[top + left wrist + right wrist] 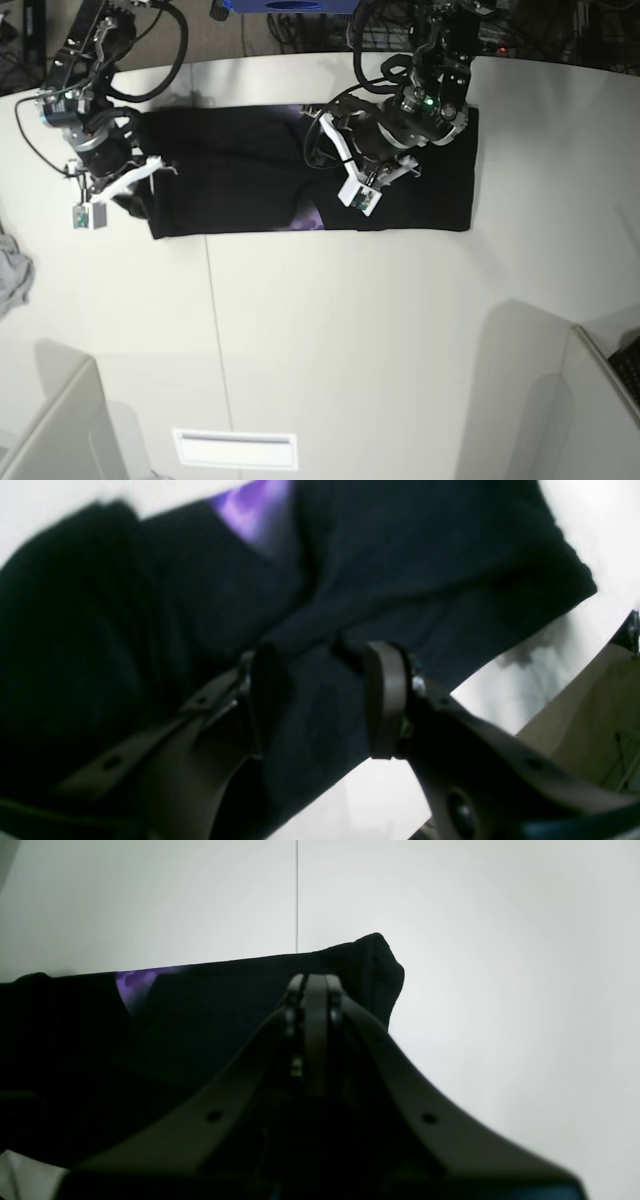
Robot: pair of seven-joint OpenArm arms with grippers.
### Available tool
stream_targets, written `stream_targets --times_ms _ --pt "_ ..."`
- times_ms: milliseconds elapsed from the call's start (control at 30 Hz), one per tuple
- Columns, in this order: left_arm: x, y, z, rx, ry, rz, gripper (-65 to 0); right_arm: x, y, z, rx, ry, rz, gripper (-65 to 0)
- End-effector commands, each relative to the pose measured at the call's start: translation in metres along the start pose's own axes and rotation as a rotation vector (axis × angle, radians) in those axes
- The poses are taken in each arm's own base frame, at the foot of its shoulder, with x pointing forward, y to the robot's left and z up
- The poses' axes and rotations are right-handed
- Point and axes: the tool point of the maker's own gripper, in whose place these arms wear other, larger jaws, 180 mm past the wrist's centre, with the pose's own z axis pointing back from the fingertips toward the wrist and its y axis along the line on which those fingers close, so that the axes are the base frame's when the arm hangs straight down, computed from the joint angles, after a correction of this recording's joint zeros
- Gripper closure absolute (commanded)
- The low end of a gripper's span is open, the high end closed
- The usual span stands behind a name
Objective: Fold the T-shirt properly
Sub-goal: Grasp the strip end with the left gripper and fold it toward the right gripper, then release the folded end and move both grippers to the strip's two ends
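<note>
Jaws of the left gripper (320,700) stand parted above the T-shirt (250,180); the right gripper (312,990) is closed at its end. The shirt's long axis runs between them.

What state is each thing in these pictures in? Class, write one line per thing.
T-shirt: folded into a long black band, flat on the table, purple print peeking out.
Left tool: open, fingers apart over the fabric.
Right tool: shut at the shirt's edge.
Grey cloth: crumpled at the table edge.
</note>
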Motion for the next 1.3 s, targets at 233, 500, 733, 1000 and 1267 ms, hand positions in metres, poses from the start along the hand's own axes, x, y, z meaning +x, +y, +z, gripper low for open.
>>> stream_targets --times_ms 233,500,733,1000,1267 --pt "-0.004 0.075 0.037 0.195 -0.073 0.155 -9.2 0.011 0.000 0.003 0.003 -0.044 0.001 0.0" --pt "-0.016 0.208 0.149 0.478 -0.293 0.467 0.0 -0.012 -0.017 -0.008 0.116 0.087 -0.277 -33.8" --pt "-0.045 0.269 0.218 0.629 -0.305 0.476 0.0 -0.037 -0.055 -0.026 0.114 0.165 -0.421 -37.8" --pt "-0.082 0.292 0.214 0.635 -0.251 0.510 0.0 -0.059 -0.044 -0.038 0.151 0.250 -0.431 -38.0" --pt "-0.099 0.286 0.166 0.620 -0.165 0.404 0.0 -0.078 -0.021 -0.041 0.197 0.326 -0.394 -37.8"
